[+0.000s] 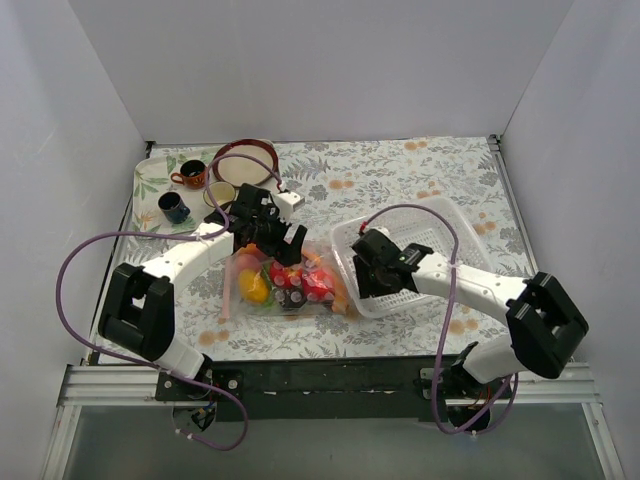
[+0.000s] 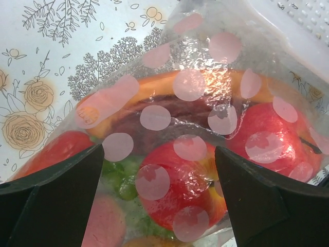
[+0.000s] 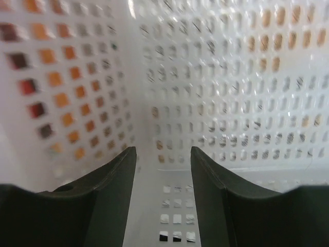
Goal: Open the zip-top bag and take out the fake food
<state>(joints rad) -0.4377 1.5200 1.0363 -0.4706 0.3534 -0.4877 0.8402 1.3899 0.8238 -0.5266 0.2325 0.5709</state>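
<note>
The zip-top bag (image 1: 312, 262), clear with pale pink dots, lies on the flowered cloth in front of the arms. Its pink zip strip (image 1: 228, 290) is at the left end. The fake food (image 1: 288, 283) lies inside it, red, yellow, orange and dark pieces. My left gripper (image 1: 278, 250) hovers open over the bag's far side. In the left wrist view a red apple (image 2: 180, 190) and green grapes (image 2: 126, 188) show through the plastic (image 2: 226, 56) between the wide-apart fingers (image 2: 61, 195). My right gripper (image 1: 362, 272) stands open inside the white mesh basket (image 1: 450, 225), at its left corner, with nothing between its fingers (image 3: 110, 190).
A tray (image 1: 150, 185) at the back left holds an orange cup (image 1: 190, 177), a blue cup (image 1: 173, 207) and a brown-rimmed plate (image 1: 245, 160). The basket touches the bag's right end. White walls close in the table on three sides.
</note>
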